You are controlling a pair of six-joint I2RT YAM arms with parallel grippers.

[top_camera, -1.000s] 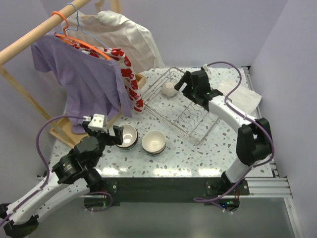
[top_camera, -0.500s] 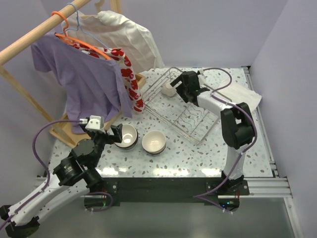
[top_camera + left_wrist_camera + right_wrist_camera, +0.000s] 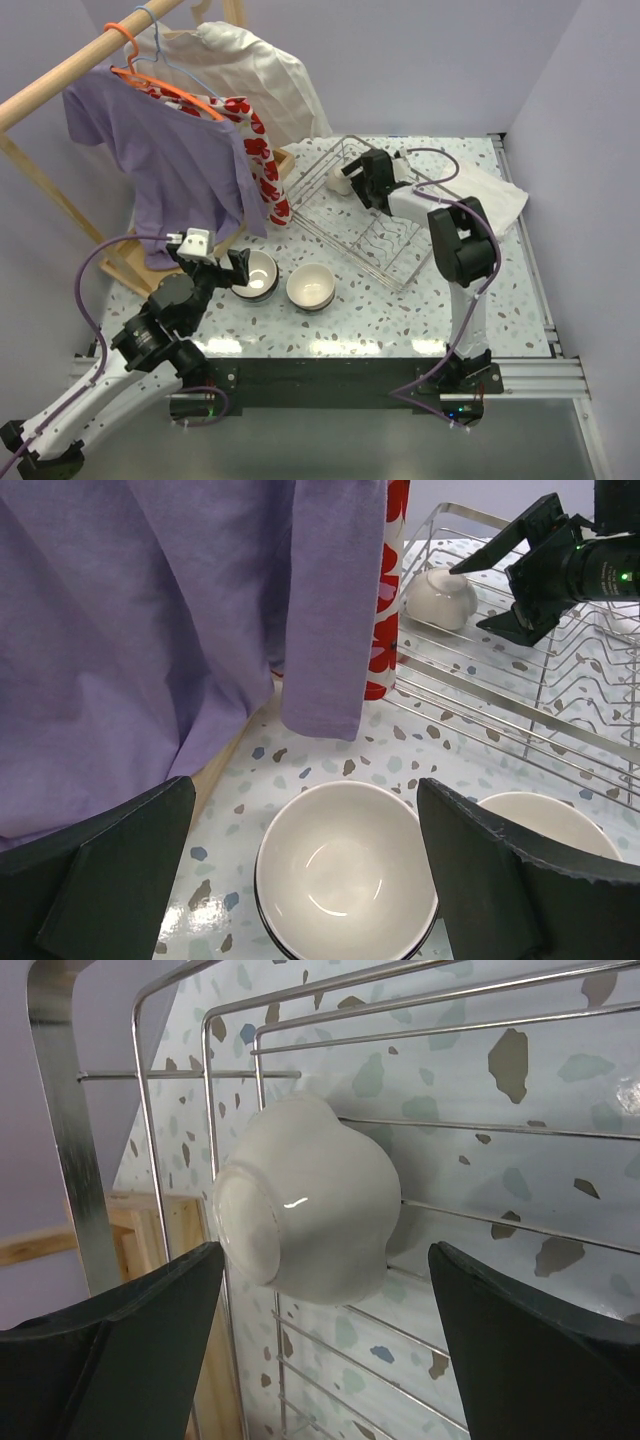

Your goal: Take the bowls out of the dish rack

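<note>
Bowls of glossy pale ceramic lay in two places: a rounded white bowl tipped sideways in the silver wire dish rack, two upright on the speckled worktop. Around the white one the right gripper stood wide, touching nothing (its wrist view showed the gaps). Likewise spread, the left gripper hung well above the table near the left bowl, empty, beside a second bowl
</note>
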